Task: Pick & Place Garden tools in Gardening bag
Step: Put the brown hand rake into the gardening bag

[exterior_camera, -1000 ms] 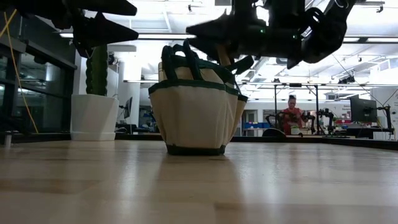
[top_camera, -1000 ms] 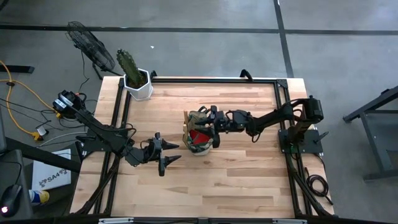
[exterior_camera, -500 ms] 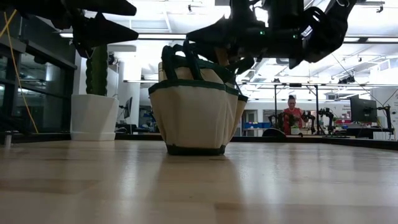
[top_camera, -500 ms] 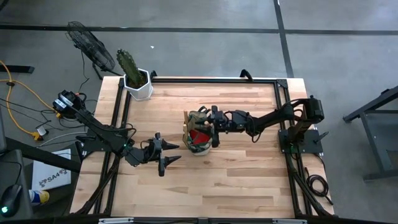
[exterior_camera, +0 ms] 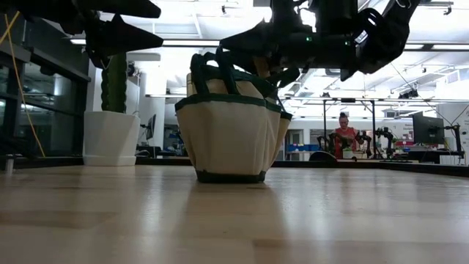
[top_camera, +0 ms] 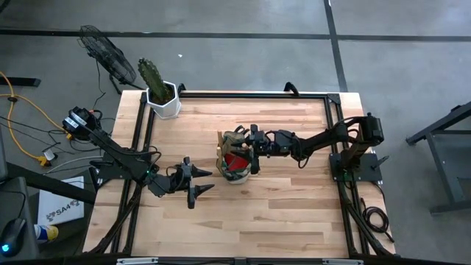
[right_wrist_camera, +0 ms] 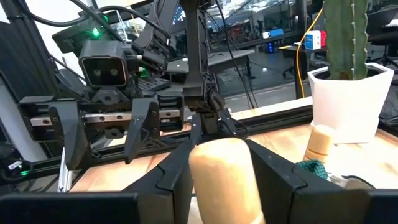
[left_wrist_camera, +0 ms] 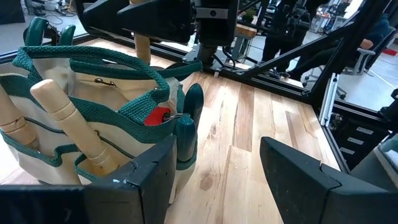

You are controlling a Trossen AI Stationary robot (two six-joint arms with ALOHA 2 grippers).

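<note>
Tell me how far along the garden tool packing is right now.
Nearly done, it seems. Wooden handles and a red piece already sit in the gardening bag. The right gripper holds another wooden-handled tool over the bag. No tools show loose on the table. The left gripper waits open beside the bag.

The counter is a pale wooden top of butcher-block planks with a dark metal frame along its edges. Near the middle stands a small round tan bag with dark green trim, upright on its base, wooden handles sticking up out of it. At the far left corner sits a white pot holding a tall green cactus, well apart from the bag.
</note>
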